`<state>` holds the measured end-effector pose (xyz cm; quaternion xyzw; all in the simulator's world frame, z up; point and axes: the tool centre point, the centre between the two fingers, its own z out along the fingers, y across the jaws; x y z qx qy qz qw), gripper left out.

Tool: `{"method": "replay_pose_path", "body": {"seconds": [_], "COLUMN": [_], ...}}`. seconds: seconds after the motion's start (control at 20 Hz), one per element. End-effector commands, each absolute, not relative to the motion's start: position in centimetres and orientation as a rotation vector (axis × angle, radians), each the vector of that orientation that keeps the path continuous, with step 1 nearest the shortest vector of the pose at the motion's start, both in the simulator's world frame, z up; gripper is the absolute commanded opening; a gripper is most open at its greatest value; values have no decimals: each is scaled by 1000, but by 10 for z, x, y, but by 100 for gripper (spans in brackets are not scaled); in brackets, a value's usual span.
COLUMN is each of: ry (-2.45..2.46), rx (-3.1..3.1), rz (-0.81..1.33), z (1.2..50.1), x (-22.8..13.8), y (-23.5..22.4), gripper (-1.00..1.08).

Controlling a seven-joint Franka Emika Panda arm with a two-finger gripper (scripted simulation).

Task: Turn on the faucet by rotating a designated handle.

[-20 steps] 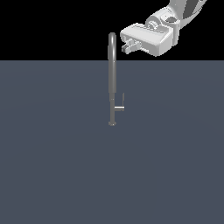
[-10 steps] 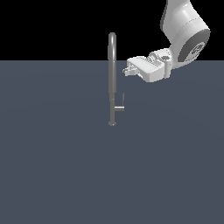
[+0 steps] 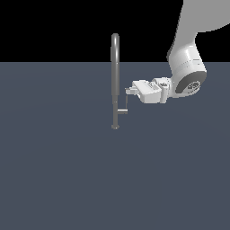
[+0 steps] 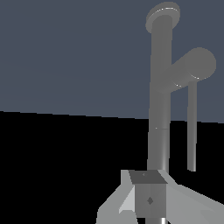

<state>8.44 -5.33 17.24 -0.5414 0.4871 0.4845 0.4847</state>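
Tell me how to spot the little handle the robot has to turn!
Find the tall grey faucet standing on the dark floor, curved over at the top like a cane. Low on its pole, a short stub sticks out toward the white gripper; that is the handle. It is far smaller than the pole and ends in a thin upright blade.

Grey faucet [image 3: 115,81] upright w/ gooseneck; handle [image 3: 123,108] low, blade up.

faucet [image 3: 115,81]: smooth grey metal look, soft satin sheen, pale highlight along the pole
handle [image 3: 124,108]: same grey metal look, smooth, dull gloss
gripper [image 3: 127,91]: smooth white plastic-like shell, slightly glossy
arm [image 3: 188,63]: smooth white casing with soft shine
floor [image 3: 58,170]: flat matt slate-blue, no texture
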Motion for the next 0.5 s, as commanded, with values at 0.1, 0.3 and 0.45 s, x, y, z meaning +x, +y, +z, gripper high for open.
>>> {"method": "replay_pose_path", "body": {"seconds": [0.1,0.3,0.45], "ry": [1206,1212,1213], "rx": [-1235,-1206,-1205], "rz": [1199,1206,1206], "z": [155,148,148], "x": [88,89,89], "y": [-50,-49,-49], "gripper": [-100,-100,-100]}}
